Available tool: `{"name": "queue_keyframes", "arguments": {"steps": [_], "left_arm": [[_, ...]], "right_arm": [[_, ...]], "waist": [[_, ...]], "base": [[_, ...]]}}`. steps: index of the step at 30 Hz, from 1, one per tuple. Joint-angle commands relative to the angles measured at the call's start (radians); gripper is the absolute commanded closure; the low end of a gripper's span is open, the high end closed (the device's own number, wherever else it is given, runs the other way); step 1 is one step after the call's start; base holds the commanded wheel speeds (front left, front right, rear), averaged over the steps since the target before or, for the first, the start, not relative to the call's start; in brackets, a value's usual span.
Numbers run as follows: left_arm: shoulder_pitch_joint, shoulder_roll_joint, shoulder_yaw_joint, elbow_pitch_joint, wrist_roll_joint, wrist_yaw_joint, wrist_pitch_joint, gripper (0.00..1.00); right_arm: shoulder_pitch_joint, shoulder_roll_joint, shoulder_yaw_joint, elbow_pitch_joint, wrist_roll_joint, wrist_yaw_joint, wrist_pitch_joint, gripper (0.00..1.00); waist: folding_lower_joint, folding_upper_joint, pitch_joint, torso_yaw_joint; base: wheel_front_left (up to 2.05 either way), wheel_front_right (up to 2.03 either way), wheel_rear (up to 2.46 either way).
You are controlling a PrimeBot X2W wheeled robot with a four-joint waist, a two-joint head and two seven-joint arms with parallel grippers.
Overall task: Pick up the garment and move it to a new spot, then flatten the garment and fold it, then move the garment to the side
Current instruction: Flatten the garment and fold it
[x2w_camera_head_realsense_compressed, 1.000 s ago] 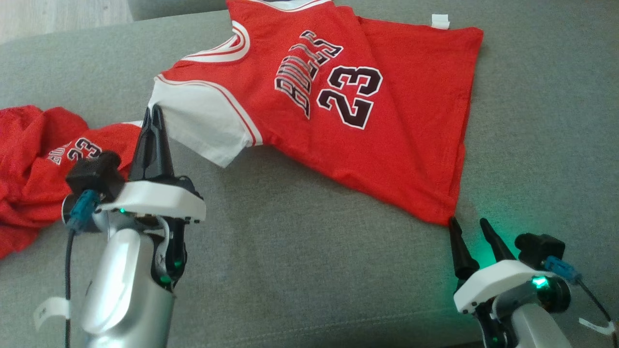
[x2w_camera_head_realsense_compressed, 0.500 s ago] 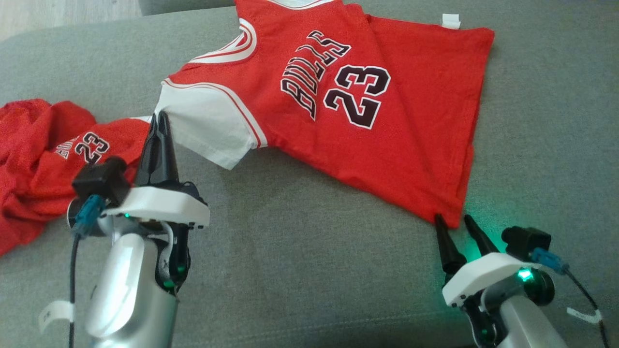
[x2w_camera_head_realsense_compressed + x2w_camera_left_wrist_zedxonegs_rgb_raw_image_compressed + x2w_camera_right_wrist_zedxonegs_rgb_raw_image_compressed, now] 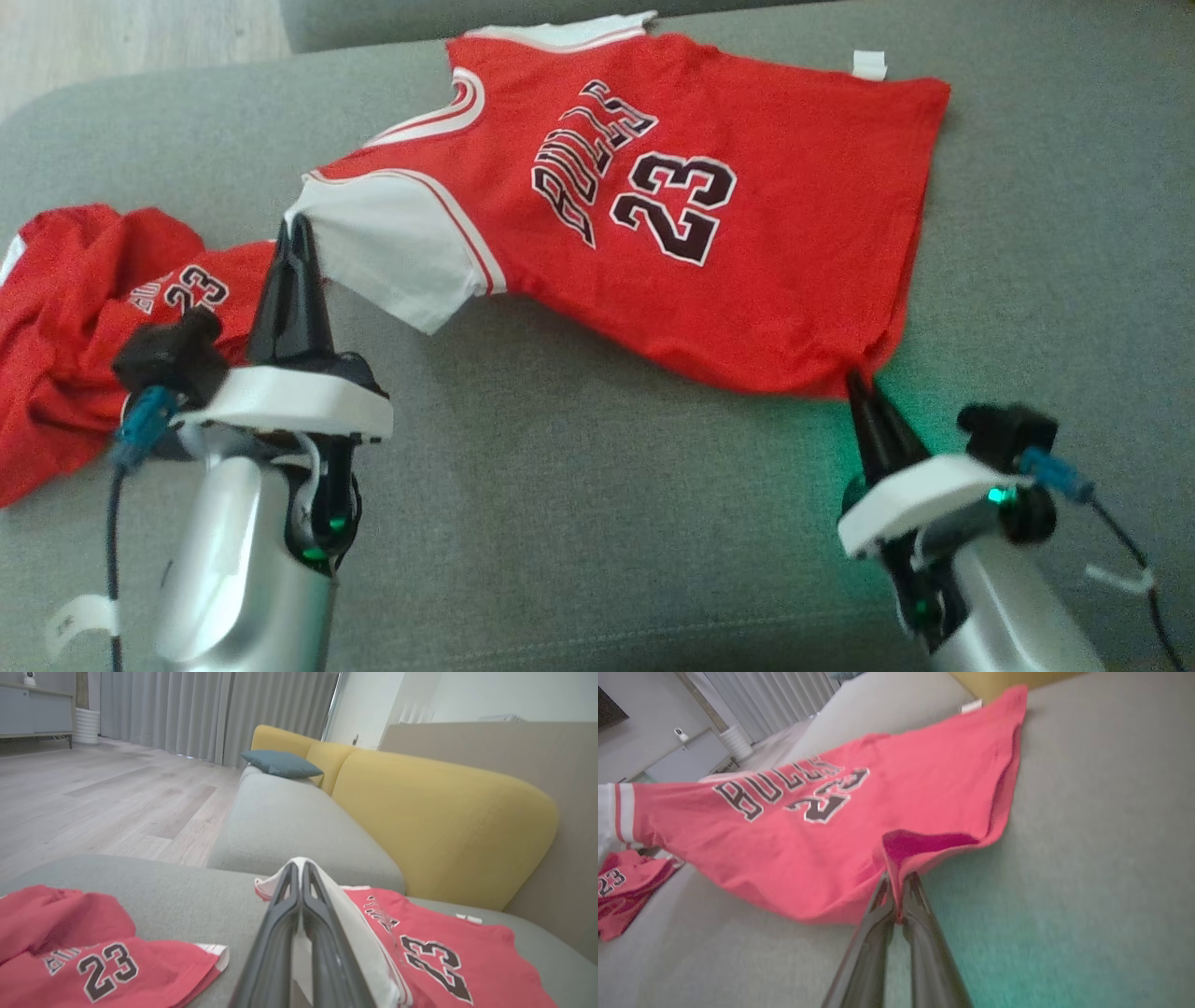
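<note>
red jersey [image 3: 794, 233], lying crosswise, collar [image 3: 464, 98] left, hem [image 3: 920, 215] right

jersey [image 3: 775, 280] spread on sofa [image 3: 579, 523], second jersey [image 3: 65, 373] bunched at its left

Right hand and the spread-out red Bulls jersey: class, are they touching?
Touching. The right wrist view shows the right hand shut on a hem corner of the red Bulls jersey.
</note>
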Motion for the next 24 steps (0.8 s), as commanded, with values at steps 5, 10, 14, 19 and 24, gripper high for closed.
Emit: {"name": "queue_keyframes", "arguments": {"steps": [5, 10, 14, 19, 24], "left_arm": [[-0.033, 0.013, 0.05, -0.147, -0.096, -0.018, -0.012, 1.0], [-0.067, 0.013, 0.045, -0.256, -0.173, -0.013, -0.012, 1.0], [-0.08, 0.013, 0.034, -0.331, -0.215, 0.006, -0.012, 1.0], [-0.068, 0.013, 0.027, -0.423, -0.242, 0.031, 0.01, 1.0], [-0.036, 0.013, 0.012, -0.576, -0.279, 0.066, 0.062, 1.0]], "right_arm": [[-0.125, -0.001, -0.029, -0.198, -0.067, 0.007, -0.006, 1.0], [-0.189, -0.014, -0.071, -0.346, -0.116, 0.007, 0.044, 1.0], [-0.212, -0.033, -0.104, -0.438, -0.142, 0.007, 0.092, 1.0], [-0.196, -0.034, -0.144, -0.536, -0.156, 0.007, 0.146, 1.0], [-0.117, -0.022, -0.192, -0.689, -0.158, 0.007, 0.23, 1.0]], "waist": [[0.0, 0.0, -0.055, 0.005], [0.0, 0.0, -0.102, 0.014], [0.0, 0.0, -0.139, 0.021], [0.0, 0.0, -0.166, 0.024], [0.0, 0.0, -0.176, 0.028]], "base": [[0.0, 0.0, 0.0], [0.0, 0.0, 0.0], [0.0, 0.0, 0.0], [0.0, 0.0, 0.0], [0.0, 0.0, 0.0]]}}
